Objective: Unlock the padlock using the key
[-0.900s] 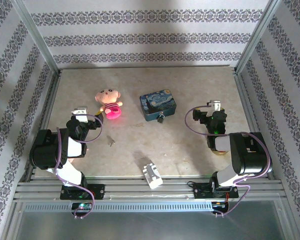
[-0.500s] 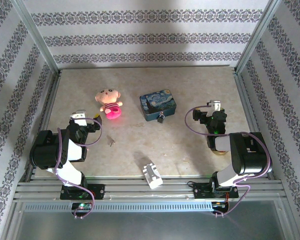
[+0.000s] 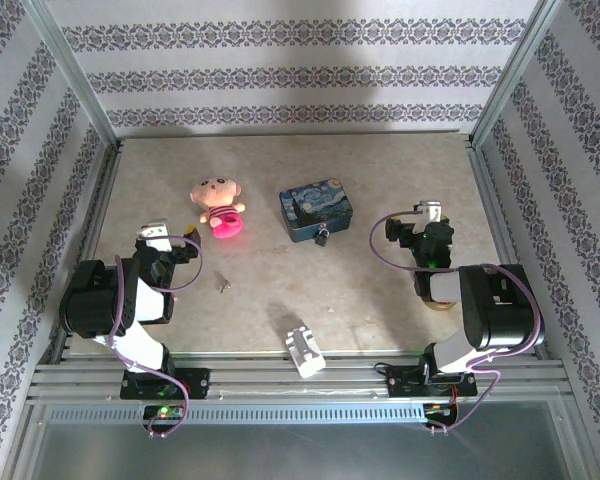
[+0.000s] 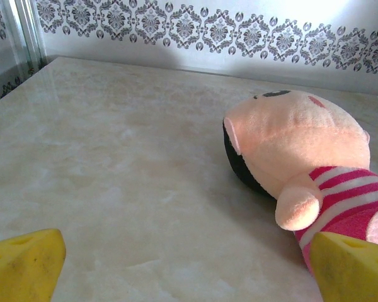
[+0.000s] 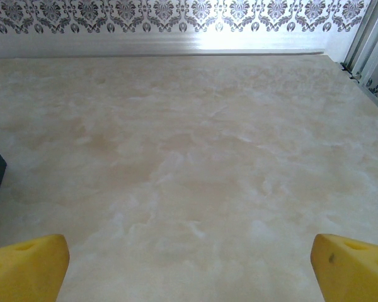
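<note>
Nothing done: key (image 3: 221, 284) ungrasped, padlock (image 3: 322, 239) against tin (image 3: 317, 208) (shackle unclear); my left gripper (image 4: 188, 267), right gripper (image 5: 189, 267) spread, empty.

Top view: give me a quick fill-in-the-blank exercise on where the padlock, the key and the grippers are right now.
1. The left gripper and right gripper are both ____, holding nothing.
2. The padlock sits at the near edge of the ____ tin.
3. The key lies nearer the ____ gripper.
4. In the top view, the doll lies to the ____ of the tin.

Missing words: open; blue; left; left.
</note>
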